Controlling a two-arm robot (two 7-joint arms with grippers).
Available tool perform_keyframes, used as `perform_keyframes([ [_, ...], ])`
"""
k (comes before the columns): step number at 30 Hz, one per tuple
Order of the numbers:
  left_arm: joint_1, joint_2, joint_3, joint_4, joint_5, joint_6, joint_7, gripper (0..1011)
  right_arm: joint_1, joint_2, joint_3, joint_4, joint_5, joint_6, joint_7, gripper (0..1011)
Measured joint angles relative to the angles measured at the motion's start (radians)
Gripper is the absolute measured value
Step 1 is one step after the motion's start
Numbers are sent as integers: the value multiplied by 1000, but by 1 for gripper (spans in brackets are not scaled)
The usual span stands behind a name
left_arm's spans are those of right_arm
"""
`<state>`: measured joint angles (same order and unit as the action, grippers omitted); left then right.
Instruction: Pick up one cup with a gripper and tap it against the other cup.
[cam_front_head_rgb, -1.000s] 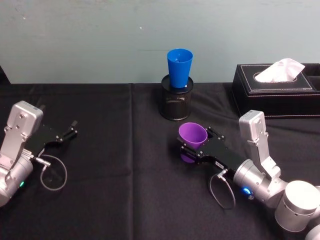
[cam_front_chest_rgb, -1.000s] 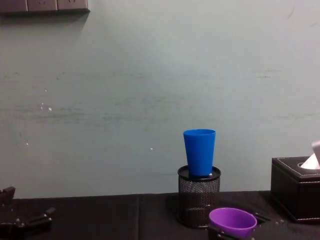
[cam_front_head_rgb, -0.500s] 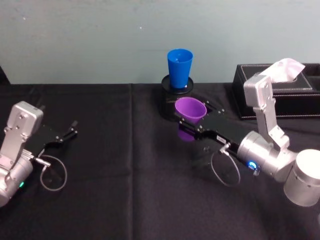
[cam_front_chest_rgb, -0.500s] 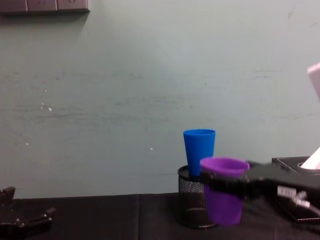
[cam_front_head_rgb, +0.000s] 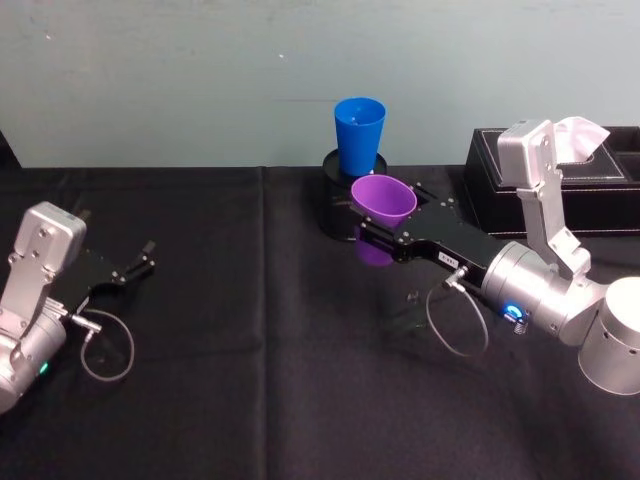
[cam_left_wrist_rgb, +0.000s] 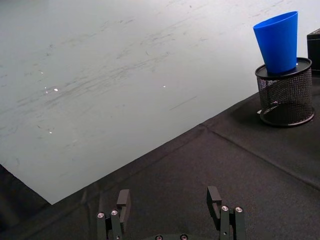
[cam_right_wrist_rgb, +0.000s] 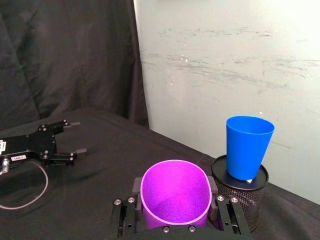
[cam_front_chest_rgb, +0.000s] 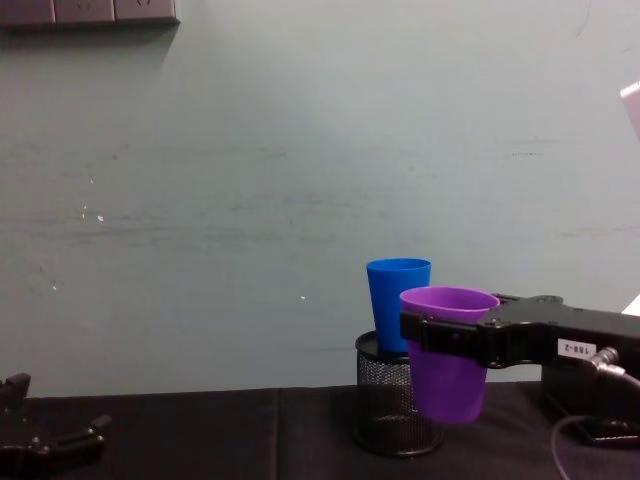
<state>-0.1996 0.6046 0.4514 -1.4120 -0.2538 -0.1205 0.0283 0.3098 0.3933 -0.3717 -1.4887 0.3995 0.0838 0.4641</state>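
Purple plastic cup (cam_front_head_rgb: 380, 198) is clamped upright, mouth up, between the two jaws of the right gripper (cam_front_head_rgb: 392, 214), one jaw on each side of the cup wall just below the rolled rim. The cup is clear of the black tablecloth (cam_front_head_rgb: 250, 380); its base hangs in the air in the chest view. The right arm reaches in from the robot's right toward the middle rear of the table. The blue cup (cam_front_head_rgb: 359, 135) stands upright, mouth up, on top of the black mesh holder (cam_front_head_rgb: 333, 205) near the rear wall. The purple cup sits just in front of the holder and slightly to the robot's right of it, with its rim lower than the blue cup's rim. In the right wrist view a narrow gap separates the two cups; they are not touching. A black tissue box (cam_front_head_rgb: 500, 170) stands at the rear right, behind the right arm. The left gripper (cam_front_head_rgb: 143, 260) lies low over the tablecloth at the robot's left, well apart from both cups, its jaws spread with nothing between them, as the left wrist view confirms.
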Motion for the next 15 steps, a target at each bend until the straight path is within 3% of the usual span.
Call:
perform_keyframes([
  [15, 0, 0, 0, 0, 0, 0, 0, 1000, -1, -2, -2, 6, -5, -7, -2, 723],
])
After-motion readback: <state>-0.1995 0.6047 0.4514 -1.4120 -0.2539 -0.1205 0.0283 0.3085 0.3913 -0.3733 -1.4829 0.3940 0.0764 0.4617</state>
